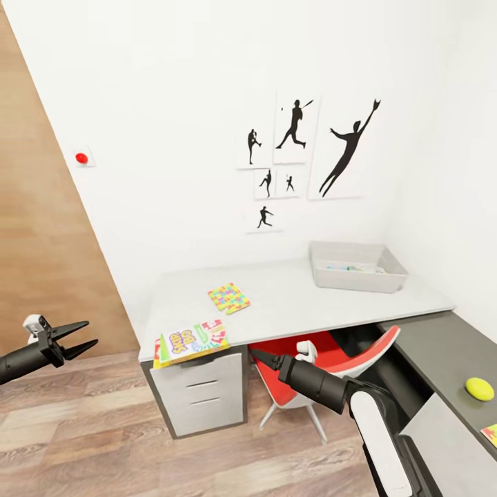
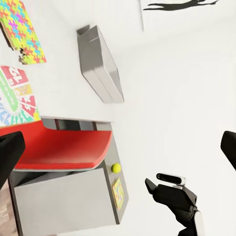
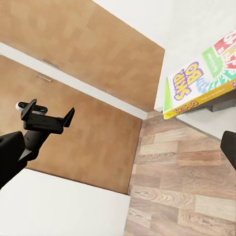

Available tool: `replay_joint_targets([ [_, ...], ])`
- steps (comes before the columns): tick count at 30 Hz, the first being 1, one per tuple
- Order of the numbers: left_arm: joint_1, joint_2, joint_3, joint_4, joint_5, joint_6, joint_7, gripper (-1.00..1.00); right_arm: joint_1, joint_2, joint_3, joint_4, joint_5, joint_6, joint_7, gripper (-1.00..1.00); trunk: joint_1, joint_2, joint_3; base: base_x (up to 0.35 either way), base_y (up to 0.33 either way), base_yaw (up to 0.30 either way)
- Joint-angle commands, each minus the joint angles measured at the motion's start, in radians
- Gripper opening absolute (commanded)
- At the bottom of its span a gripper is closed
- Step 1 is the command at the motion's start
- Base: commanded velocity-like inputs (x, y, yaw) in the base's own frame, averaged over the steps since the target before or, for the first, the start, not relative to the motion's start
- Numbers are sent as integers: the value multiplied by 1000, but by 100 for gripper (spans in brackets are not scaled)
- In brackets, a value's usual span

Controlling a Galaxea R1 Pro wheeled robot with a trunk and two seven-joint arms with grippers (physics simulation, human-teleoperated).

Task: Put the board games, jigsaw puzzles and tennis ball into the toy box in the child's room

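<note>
A grey toy box [image 1: 386,276] stands at the back right of the white desk [image 1: 297,310], with something colourful inside. A jigsaw puzzle [image 1: 229,297] lies mid-desk. A Skip-Bo board game [image 1: 192,343] rests on the desk's front left corner. On the dark table [image 1: 442,345] at the right lie a yellow tennis ball [image 1: 479,388] and a colourful flat item [image 1: 490,433], cut off by the frame. My left gripper [image 1: 84,336] hangs open over the floor, left of the desk. My right gripper [image 1: 261,357] is open and empty, in front of the red chair, just right of the board game.
A red chair [image 1: 324,355] is tucked under the desk, beside a grey drawer unit [image 1: 203,400]. A wooden door [image 1: 34,241] fills the left side. Wood floor [image 1: 103,442] spreads in front. White walls close off the corner behind and to the right of the desk.
</note>
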Motion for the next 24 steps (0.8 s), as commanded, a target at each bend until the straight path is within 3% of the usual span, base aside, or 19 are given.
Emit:
replay_joint_targets([
  [1,-1,1,-8,1,5,11,-5,100,-1,0,-1,0,5,4,6,100,1,-2,-1,0,0,67],
  [11,-1,0,-9,1,5,9,-5,100,-1,-2,-3,0,5,4,8,100,1,-2,16,0,0,67],
  [24,-1,0,-10,1,5,9,-5,100,-1,-2,-2,0,5,4,10,100,51,-93,-10,0,0,57],
])
